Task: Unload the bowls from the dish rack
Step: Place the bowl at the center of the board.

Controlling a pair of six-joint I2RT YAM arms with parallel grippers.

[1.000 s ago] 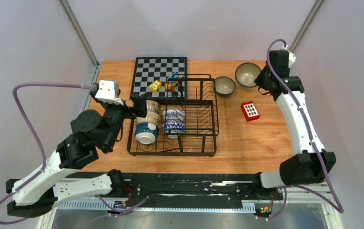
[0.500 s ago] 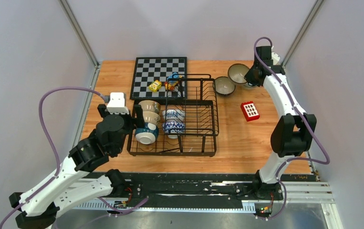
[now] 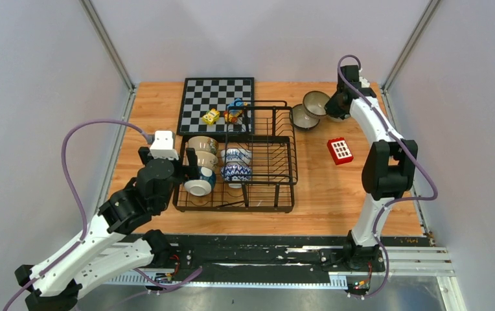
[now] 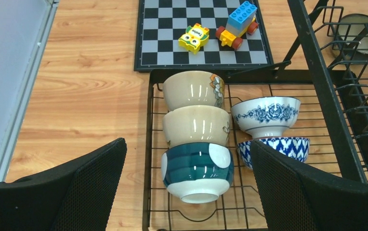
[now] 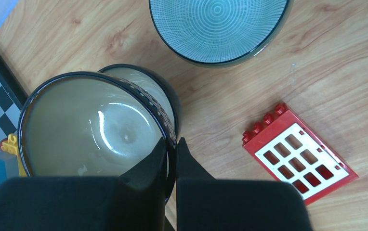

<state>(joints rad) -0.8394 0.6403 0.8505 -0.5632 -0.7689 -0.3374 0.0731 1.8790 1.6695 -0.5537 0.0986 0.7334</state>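
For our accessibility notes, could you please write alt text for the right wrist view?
The shut right hand pinches the rim of a dark-rimmed round ceramic bowl with a glossy beige inside, which overlaps a second similar bowl on the wooden table. Beyond lie a teal ring-patterned ceramic bowl and a flat red plastic window block.

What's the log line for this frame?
left claw open, facing teal bowl in rack | right claw shut on rim of dark-rimmed bowl, over second bowl on table | rack holds five bowls
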